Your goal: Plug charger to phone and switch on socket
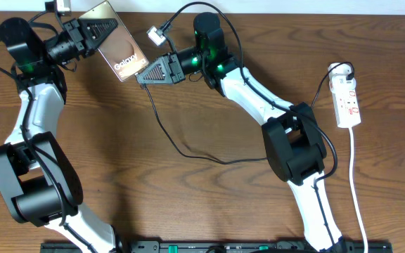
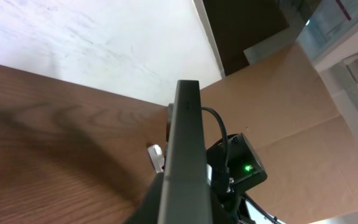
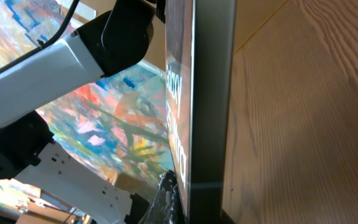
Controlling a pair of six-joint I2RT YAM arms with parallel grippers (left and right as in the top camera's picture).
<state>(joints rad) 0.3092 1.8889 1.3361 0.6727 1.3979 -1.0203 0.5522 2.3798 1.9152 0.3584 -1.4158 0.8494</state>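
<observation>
My left gripper (image 1: 98, 35) is shut on the bronze phone (image 1: 118, 48) and holds it tilted above the table at the back left, "Galaxy" lettering up. In the left wrist view the phone (image 2: 185, 143) is edge-on between the jaws. My right gripper (image 1: 143, 74) is closed, its tip against the phone's lower edge. The thin black charger cable (image 1: 181, 151) runs from that tip across the table to the white socket (image 1: 347, 102) at the right. In the right wrist view the phone's edge (image 3: 209, 93) fills the middle; the plug tip is hidden.
The socket's white cord (image 1: 355, 183) trails toward the front right edge. The charger cable loops over the middle of the wooden table (image 1: 188, 204). A wrist camera lead (image 1: 162, 29) arcs above the right arm.
</observation>
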